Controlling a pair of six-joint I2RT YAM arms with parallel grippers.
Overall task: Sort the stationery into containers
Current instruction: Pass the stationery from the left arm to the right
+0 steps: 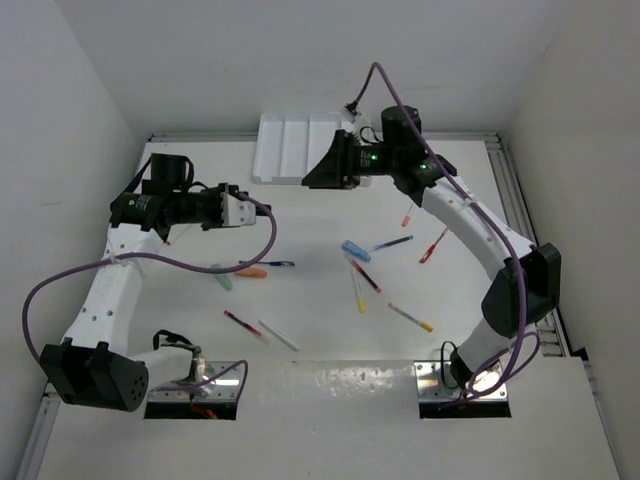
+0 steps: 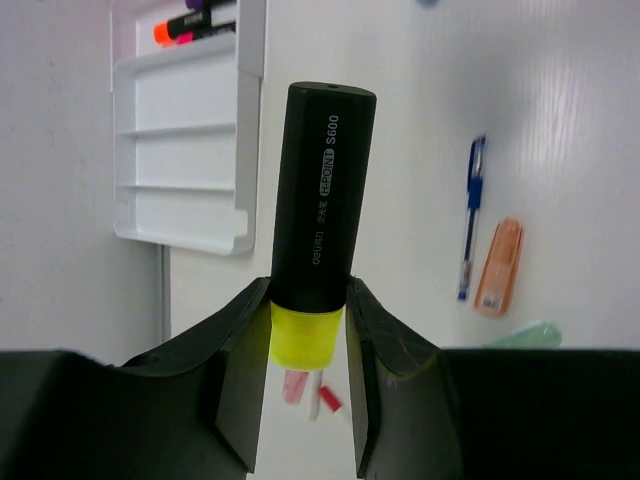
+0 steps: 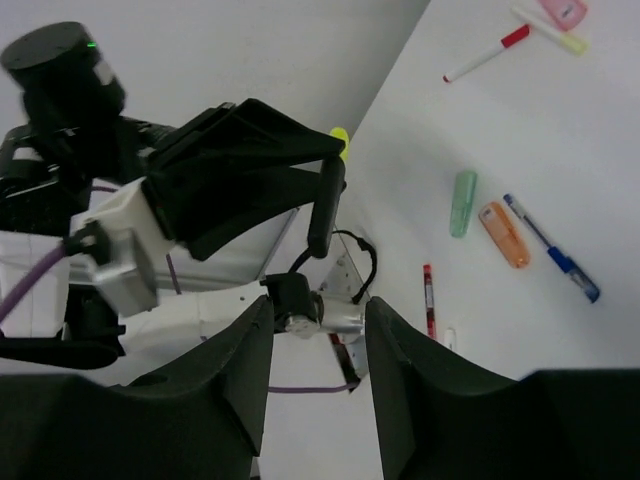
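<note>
Black wedge-shaped fingers (image 2: 240,370) of the left end effector (image 2: 308,345) fill the bottom of the left wrist view. They are clamped on one yellow-black highlighter (image 2: 320,200), pinching its glossy yellow end while the round matte barrel with white lettering sticks out past them. Beyond it, on the smooth white desk (image 2: 560,120), lie one slim blue pen (image 2: 472,215), one stubby orange highlighter (image 2: 500,268) just beside it and one pale green highlighter (image 2: 530,333). At upper left sits the single white plastic tray (image 2: 190,225), rectangular and split into four long compartments. The farthest compartment holds one orange-ended highlighter (image 2: 170,32) and one purple highlighter (image 2: 218,6).

From the right wrist, the right end effector (image 3: 318,305) stands parted, with nothing between its two black fingers. On the desk to its right are one red pen (image 3: 428,300) and one white pen with a red end (image 3: 480,58).

From above, two silver metal base plates (image 1: 225,378) anchor the two arms (image 1: 105,295). The right end effector hangs at the tray's near right corner. The left one is close to the tray's near left corner, over the desk's left side (its highlighter is hidden from here). I make out twelve loose pieces on the desk: three stubby highlighters, among them a blue highlighter (image 1: 355,250), and nine thin sticks.
</note>
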